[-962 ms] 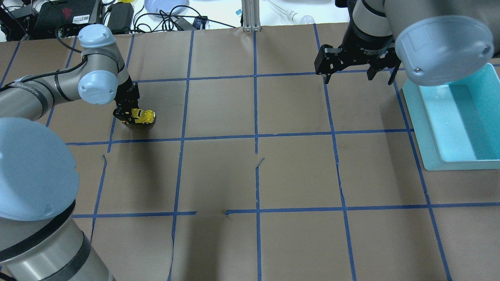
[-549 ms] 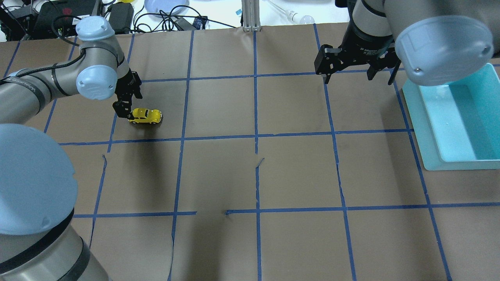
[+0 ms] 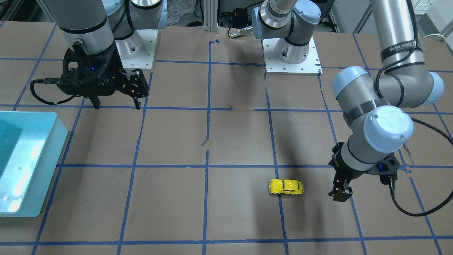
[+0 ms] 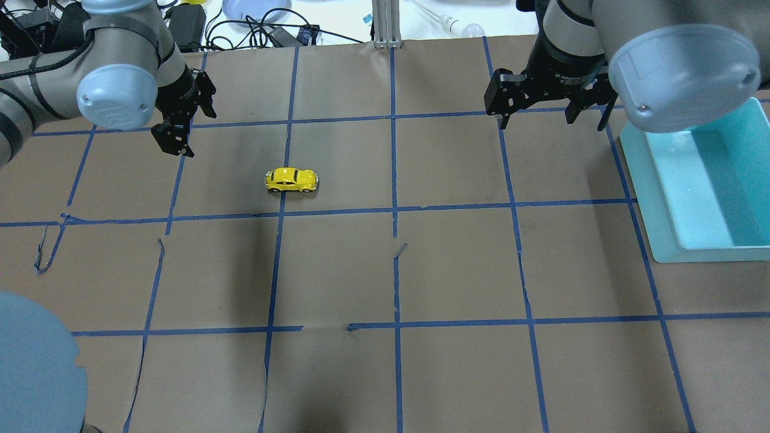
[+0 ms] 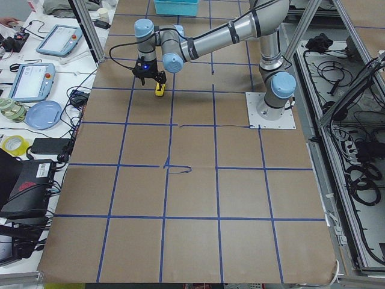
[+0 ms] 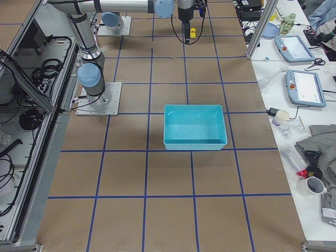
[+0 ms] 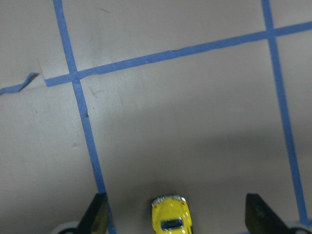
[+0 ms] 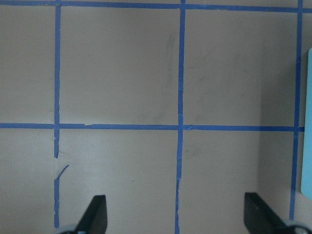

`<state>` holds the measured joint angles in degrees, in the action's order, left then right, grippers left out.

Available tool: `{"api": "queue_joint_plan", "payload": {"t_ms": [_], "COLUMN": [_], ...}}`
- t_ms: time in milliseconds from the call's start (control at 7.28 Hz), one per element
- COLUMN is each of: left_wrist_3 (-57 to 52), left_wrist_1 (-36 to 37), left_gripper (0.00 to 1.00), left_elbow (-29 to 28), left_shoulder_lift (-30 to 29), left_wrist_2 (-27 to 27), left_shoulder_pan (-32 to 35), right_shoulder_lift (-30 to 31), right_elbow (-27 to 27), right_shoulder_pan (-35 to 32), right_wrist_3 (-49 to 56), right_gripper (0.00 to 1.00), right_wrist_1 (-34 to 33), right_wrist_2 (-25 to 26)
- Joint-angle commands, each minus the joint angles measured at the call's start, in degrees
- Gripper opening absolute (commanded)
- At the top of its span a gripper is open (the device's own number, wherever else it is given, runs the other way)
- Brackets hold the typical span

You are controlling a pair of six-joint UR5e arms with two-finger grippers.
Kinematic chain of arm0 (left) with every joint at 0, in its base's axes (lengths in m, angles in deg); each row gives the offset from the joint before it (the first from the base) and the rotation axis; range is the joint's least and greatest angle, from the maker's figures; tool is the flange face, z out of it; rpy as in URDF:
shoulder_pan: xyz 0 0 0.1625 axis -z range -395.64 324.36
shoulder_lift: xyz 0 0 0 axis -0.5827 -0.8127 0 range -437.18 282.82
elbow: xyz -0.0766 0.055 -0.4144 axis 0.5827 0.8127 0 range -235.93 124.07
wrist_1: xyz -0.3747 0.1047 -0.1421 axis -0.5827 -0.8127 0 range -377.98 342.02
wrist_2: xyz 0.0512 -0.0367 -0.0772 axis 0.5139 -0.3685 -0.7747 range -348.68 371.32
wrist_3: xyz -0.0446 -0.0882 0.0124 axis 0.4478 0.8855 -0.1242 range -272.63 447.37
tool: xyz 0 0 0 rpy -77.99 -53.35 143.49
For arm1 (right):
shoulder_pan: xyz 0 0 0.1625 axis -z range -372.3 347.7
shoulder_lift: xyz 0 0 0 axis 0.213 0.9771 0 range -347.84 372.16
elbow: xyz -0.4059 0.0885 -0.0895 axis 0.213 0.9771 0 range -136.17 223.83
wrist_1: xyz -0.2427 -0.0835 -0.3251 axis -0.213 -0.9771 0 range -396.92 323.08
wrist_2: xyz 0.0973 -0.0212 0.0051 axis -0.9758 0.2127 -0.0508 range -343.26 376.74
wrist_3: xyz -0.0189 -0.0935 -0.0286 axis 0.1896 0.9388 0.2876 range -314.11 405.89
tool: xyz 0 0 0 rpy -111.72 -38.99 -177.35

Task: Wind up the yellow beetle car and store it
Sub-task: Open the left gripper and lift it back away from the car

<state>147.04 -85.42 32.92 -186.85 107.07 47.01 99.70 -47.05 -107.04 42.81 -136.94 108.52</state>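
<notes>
The yellow beetle car stands free on its wheels on the brown paper, on a blue tape line; it also shows in the front view and at the bottom edge of the left wrist view. My left gripper is open and empty, raised above the table behind and to the left of the car, but to its right in the front view. Its fingers stand wide apart. My right gripper is open and empty, hovering at the far right beside the teal bin.
The teal bin is open-topped and looks empty, at the table's right edge. Blue tape lines grid the paper, torn in places. Cables, a blue plate and devices lie beyond the far edge.
My left gripper opened and let go of the car, then rose and pulled back to the far left. The car rolled to the right across the paper. The right arm has not moved.
</notes>
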Motion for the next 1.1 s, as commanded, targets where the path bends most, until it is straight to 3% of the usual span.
{"api": "queue_joint_plan", "payload": {"t_ms": [0,412,687,824,962], "left_wrist_3": [-18.82,-27.04,-42.0,-54.1,-55.87], "left_wrist_1": [-5.37,-10.94,-14.12,-14.21,-15.43], "left_gripper": [1.0,1.0,1.0,1.0,1.0], "left_elbow": [-0.34,-1.22,-1.05,-0.53,-0.35], "left_shoulder_lift": [7.16,12.72,13.17,13.6,14.48], "left_wrist_2": [-0.38,-2.58,-3.8,-6.86,-7.07], "left_shoulder_pan": [0.31,5.82,7.86,7.87,7.87], "right_shoulder_lift": [0.0,0.0,0.09,0.0,0.0], "right_elbow": [0.0,0.0,0.0,0.0,0.0], "right_shoulder_pan": [0.0,0.0,0.0,0.0,0.0], "right_wrist_3": [0.0,0.09,0.09,0.35,0.53], "right_gripper": [1.0,1.0,1.0,1.0,1.0], "right_wrist_1": [0.0,-0.08,0.0,0.0,0.0], "right_wrist_2": [0.06,-0.02,-0.02,-0.02,0.06]}}
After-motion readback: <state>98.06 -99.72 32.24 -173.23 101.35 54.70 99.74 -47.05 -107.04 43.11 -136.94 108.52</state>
